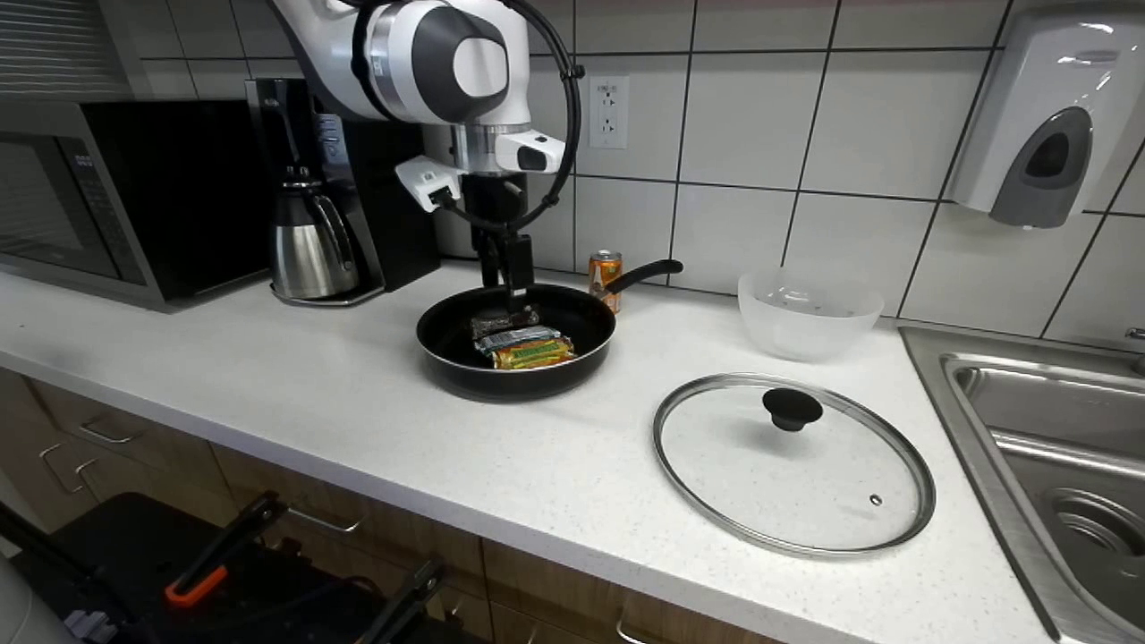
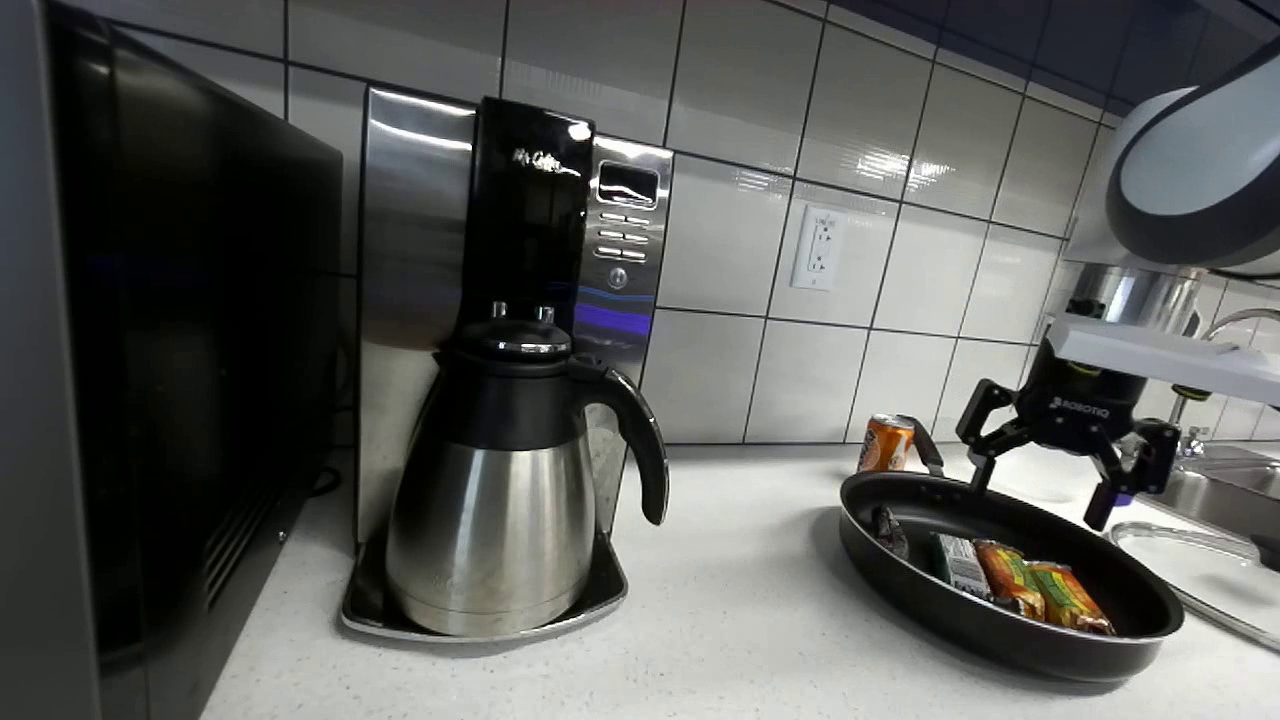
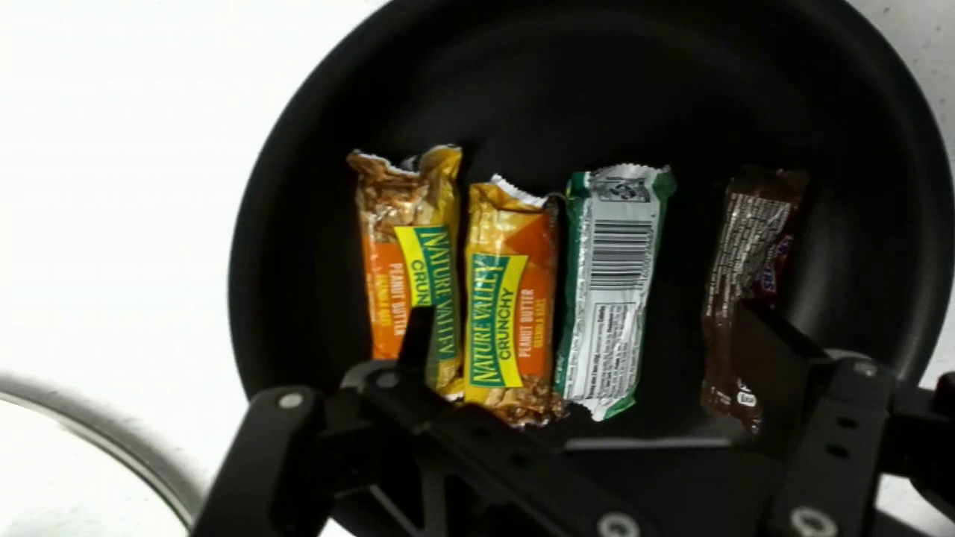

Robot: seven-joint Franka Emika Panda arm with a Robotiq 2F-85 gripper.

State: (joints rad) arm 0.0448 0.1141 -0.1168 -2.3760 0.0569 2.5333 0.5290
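The gripper (image 2: 1037, 505) stands wide open, holding nothing, over the wrapped bars (image 3: 513, 317) lying in the pan (image 3: 597, 82); they look light, slippery, stiff but crumbly, best pinched gently across the middle.

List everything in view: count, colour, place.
Tiled wall: 1, white, behind
Flat counter: 1, white, along wall
Round frying pan: 1, black, on counter
Wrapped granola bars: 2, orange-yellow, in pan
Wrapped barcoded bar: 1, silver-green, in pan
Wrapped crinkled bar: 1, brown, in pan, apart
Cylindrical metal can: 1, orange, behind pan
Steel sink: 1, silver, in counter
Round frosted bowl: 1, whitish, near sink
Round glass lid: 1, clear, on counter
Boxy microwave: 1, black, on counter
Coffee maker: 1, silver-black, beside microwave
Metal carafe: 1, silver-black, in coffee maker
Dispenser: 1, white-grey, on wall
Outlet: 1, white, on wall
Drawers: several, brown, below counter
Robot arm: 1, white-grey, over pan
Jaws: 1 pair, black, open above pan
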